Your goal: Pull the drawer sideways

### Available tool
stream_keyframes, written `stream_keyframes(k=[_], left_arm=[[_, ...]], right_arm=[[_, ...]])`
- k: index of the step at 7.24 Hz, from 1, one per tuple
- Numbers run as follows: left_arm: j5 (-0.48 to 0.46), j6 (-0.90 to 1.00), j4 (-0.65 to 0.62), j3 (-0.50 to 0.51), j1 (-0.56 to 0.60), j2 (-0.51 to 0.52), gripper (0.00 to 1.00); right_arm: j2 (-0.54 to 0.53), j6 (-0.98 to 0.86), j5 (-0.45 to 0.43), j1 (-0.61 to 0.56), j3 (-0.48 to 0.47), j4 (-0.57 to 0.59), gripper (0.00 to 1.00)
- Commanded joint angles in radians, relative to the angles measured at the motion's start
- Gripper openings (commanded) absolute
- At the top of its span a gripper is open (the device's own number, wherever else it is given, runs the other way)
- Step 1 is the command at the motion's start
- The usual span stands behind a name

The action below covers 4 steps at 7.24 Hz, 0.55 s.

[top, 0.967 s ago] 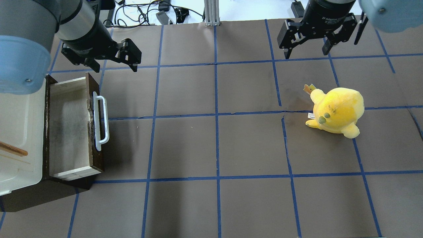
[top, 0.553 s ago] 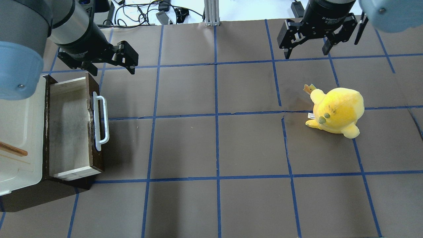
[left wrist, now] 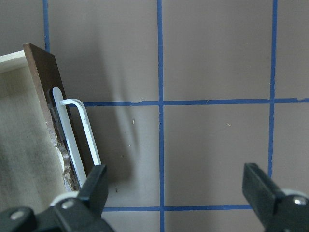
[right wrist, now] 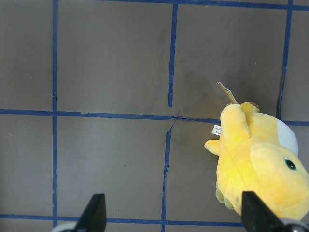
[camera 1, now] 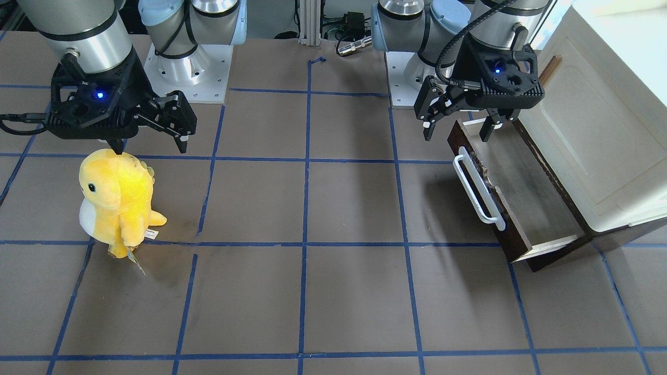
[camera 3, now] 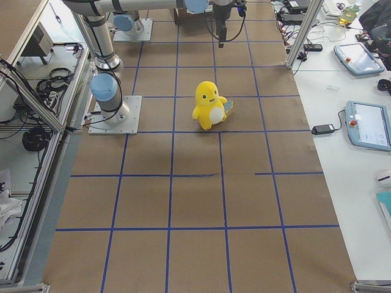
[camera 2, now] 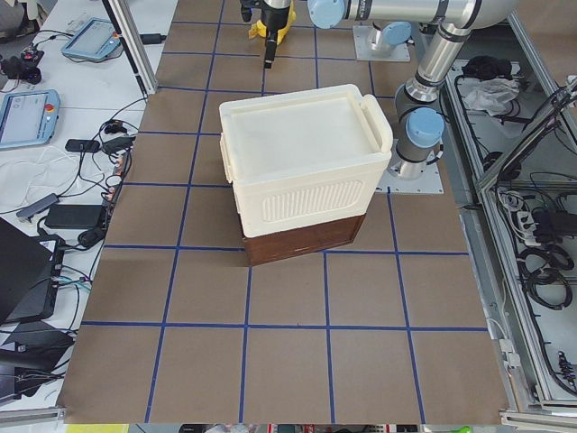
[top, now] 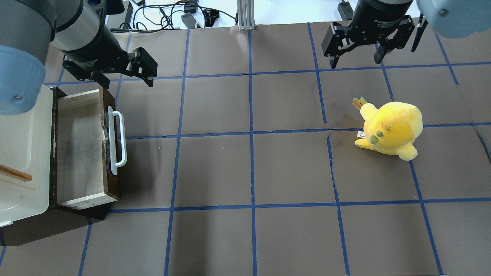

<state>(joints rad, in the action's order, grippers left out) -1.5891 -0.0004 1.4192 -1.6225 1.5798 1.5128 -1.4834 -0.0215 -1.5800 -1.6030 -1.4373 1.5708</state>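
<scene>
Drawer [top: 78, 153] out, rear hidden under cabinet [top: 23, 142], left gripper [top: 126, 82] and right gripper [top: 355, 63] jaws apart.

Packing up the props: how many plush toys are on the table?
1: a yellow plush toy stands on the brown table, near the right gripper. The open dark brown wooden drawer shows none; the cream cabinet might hide more.

Drawer [top: 80, 149] noted with dark brown front, white bar handle [top: 117, 142], pale inner sides and a mottled greyish-brown bottom. Table [top: 215, 168] is covered in dull brown, gridded by blue tape lines [top: 251, 115]. Plush toy [camera 1: 117, 192] is recorded as bright yellow with white belly; cabinet [top: 23, 145] cream.
</scene>
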Motion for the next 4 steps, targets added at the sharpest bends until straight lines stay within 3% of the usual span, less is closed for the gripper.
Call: stream_keyframes(k=[1,4], left_arm=[[-0.022,0.040,0.006,0.006,-0.004,0.003,1.00],[-0.019,0.063,-0.009,0.006,-0.010,0.012,1.00]], right_arm=[[0.000,0.000,0.000,0.000,0.000,0.000,1.00],[0.000,0.000,0.000,0.000,0.000,0.000,1.00]])
